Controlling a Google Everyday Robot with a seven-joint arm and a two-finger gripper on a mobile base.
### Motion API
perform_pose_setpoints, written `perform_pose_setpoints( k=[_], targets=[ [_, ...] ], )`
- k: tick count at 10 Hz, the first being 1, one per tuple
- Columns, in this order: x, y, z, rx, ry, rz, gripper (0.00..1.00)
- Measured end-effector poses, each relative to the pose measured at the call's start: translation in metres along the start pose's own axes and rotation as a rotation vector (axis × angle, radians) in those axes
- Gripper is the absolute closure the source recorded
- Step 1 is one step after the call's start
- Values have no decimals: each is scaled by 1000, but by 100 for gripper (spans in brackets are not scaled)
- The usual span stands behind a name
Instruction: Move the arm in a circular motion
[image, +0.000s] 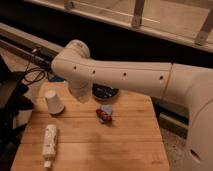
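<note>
The arm (125, 75) is a thick cream-white tube with small dark holes along its side. It reaches in from the right edge across the wooden table (130, 145). Its rounded elbow (74, 57) sits above the table's back left part. A short segment (80, 90) drops from the elbow toward the table top. The gripper is hidden behind or under this segment; no fingers show.
A small white paper cup (54, 102) stands upside down at the table's left. A white bottle (49, 141) lies at the front left. A dark round dish (106, 92) sits behind a small red and blue object (104, 115). Black cables (31, 75) and dark gear (11, 107) are at the left.
</note>
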Motion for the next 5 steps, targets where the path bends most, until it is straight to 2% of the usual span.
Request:
perform_pose_setpoints(
  k=[3, 5],
  targets=[
    [-9, -35, 0, -11, -13, 52, 90],
    [-3, -72, 2, 0, -32, 104, 90]
  ],
)
